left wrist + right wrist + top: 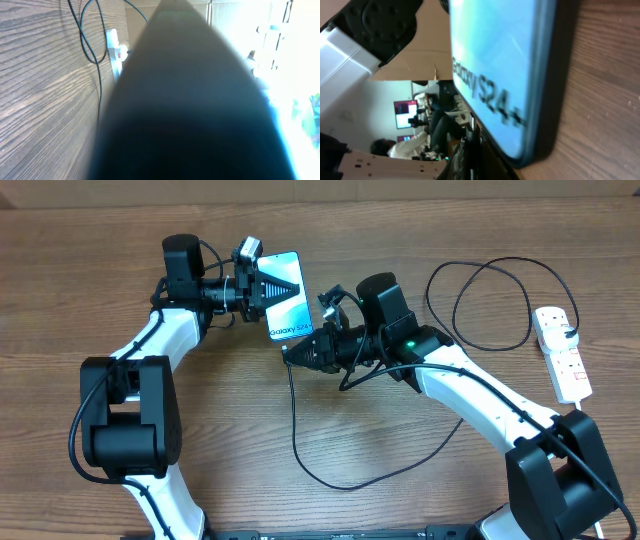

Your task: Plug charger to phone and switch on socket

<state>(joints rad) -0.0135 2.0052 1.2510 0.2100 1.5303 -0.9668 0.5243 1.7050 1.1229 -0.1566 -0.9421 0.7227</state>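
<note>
The left arm [168,338] and right arm [478,392] are white shells with chunky black joints, black wires looping alongside (right one's got a tiny green light [410,345]).

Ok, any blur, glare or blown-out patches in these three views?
Overhead: sharp, evenly lit, phone text readable. Left wrist: a dark out-of-focus mass fills the centre, the right side blown out white; only the left edge, with the socket, is sharp. Right wrist: phone looms close, lettering slightly soft.
</note>
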